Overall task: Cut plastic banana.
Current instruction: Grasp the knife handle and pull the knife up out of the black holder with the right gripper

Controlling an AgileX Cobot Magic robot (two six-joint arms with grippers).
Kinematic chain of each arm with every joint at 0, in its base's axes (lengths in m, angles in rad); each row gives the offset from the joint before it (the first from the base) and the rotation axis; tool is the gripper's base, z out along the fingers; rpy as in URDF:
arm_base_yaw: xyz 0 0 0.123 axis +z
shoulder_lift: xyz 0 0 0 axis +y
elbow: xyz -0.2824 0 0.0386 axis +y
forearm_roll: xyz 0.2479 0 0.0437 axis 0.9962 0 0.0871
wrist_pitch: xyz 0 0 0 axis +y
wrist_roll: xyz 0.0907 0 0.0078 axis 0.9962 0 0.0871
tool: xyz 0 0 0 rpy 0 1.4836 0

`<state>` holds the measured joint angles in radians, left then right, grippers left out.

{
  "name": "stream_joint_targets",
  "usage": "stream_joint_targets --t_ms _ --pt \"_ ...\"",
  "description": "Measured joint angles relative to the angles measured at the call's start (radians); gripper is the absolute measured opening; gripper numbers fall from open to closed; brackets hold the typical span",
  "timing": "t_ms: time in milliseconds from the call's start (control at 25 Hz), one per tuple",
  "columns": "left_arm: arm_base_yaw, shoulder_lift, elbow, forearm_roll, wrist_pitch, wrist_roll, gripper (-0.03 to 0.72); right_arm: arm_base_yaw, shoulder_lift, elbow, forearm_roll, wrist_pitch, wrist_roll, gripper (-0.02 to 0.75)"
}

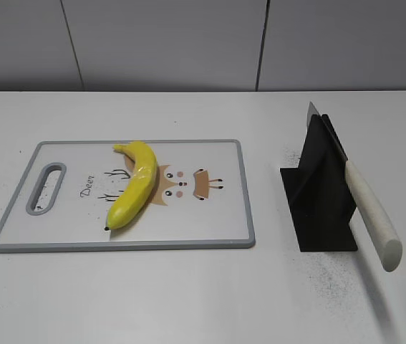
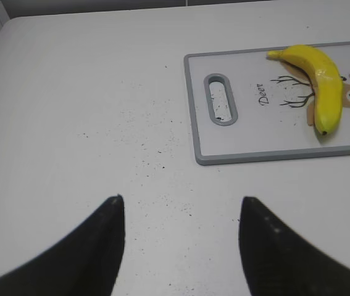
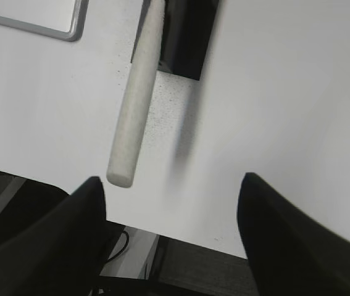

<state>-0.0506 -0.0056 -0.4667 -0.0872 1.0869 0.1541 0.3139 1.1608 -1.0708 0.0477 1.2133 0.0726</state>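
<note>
Currently nothing is gripped and the cut is not yet begun; the plastic banana lies flat on the cutting board, across the printed deer drawing, its yellow stem toward the board's far edge and its dark tip toward its near edge; in the left wrist view it sits ahead and well to the right of the left gripper, well apart from it. The board's slot handle lies ahead of that claw, between it and the fruit. The knife rests in a black stand, blade up and back, pale handle jutting out free over the table; judged, this placement presents the handle for a side grasp without touching the blade. The banana lying broadside on the board likewise looks meant to give a clear line for a downward stroke across its middle. Left gripper: jaws spread wide, empty, hovering above bare table, touching nothing. Right gripper: jaws also spread wide, empty; the handle's butt end hangs just ahead of its left finger, near but apart from it; the stand lies farther ahead. Likely next step, as a judgement: right claw closes on the handle; left claw steadies the fruit.
</note>
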Motion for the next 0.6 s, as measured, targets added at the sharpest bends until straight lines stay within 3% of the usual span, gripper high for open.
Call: stream_joint_targets --t_ms 600 --pt "0.0 0.0 0.0 0.0 0.0 0.0 0.549 0.007 0.371 -0.076 0.083 -0.002 0.013 0.498"
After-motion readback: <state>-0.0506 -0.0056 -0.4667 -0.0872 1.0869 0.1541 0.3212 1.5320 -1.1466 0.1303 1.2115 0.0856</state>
